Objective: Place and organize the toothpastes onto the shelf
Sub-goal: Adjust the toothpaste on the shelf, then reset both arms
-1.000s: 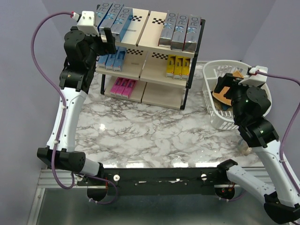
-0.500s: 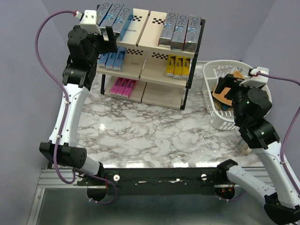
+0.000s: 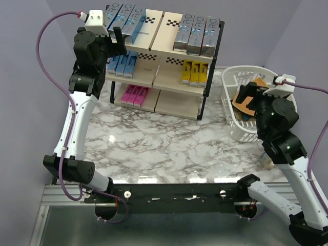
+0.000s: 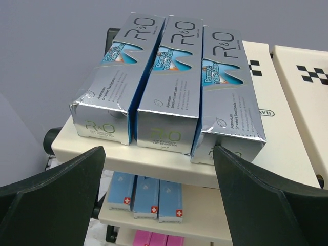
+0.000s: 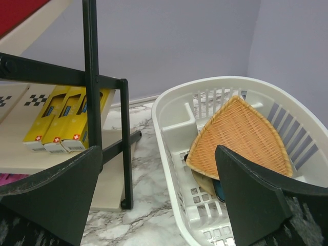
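The shelf (image 3: 159, 56) stands at the back with toothpastes in rows. Three silver ones (image 3: 125, 21) lie top left and three more (image 3: 195, 35) top right. Blue ones (image 3: 122, 64) and yellow ones (image 3: 195, 72) fill the middle tier, pink ones (image 3: 134, 95) the bottom. My left gripper (image 3: 116, 44) hovers open just in front of the top-left silver boxes (image 4: 169, 87), touching none. In its wrist view, blue boxes (image 4: 146, 197) show between the fingers (image 4: 51, 205). My right gripper (image 3: 247, 100) hangs open and empty over the basket.
A white plastic basket (image 3: 229, 120) stands right of the shelf, holding a woven wedge-shaped tray (image 5: 241, 133); something dark blue (image 5: 220, 192) peeks from under it. The shelf's black corner post (image 5: 92, 77) is left of the right gripper (image 5: 159, 154). Marble tabletop (image 3: 164, 148) lies in front.
The left wrist has shifted slightly back toward the shelf's top-left corner. The right arm has barely moved. Both grippers stay open.
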Action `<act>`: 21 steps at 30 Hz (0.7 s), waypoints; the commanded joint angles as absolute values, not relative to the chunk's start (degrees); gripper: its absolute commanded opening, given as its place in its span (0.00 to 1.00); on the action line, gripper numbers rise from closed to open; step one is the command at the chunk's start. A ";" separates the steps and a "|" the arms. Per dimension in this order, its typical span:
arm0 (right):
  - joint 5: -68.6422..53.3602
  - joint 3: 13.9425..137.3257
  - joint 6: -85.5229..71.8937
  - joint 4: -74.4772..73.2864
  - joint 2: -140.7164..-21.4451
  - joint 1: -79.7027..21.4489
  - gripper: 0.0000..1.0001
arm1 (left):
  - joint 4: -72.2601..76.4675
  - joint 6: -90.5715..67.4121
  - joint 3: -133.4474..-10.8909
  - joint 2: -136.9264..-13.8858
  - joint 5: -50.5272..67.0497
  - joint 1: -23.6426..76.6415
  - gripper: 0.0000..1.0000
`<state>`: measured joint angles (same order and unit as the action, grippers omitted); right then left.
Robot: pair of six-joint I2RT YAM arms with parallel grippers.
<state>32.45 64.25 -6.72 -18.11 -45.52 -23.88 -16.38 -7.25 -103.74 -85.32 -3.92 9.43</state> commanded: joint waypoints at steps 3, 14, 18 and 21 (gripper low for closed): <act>31.55 64.07 -5.89 -18.02 -43.51 -23.73 1.00 | -2.95 -6.69 -93.36 -73.78 -7.90 9.14 0.99; 36.37 63.90 -2.11 -16.88 -38.06 -23.73 1.00 | 21.70 -1.32 -64.63 -52.57 -24.94 9.14 0.99; 38.93 63.81 1.04 -15.47 -36.48 -23.73 1.00 | 30.12 -0.27 -59.51 -47.56 -29.08 9.14 0.99; 40.25 63.90 2.46 -14.24 -35.51 -23.73 1.00 | 33.82 1.40 -57.66 -45.71 -31.72 9.14 0.99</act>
<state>35.88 64.18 -1.30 -17.02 -36.71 -23.88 23.35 -1.48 -60.20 -47.94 -23.99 9.43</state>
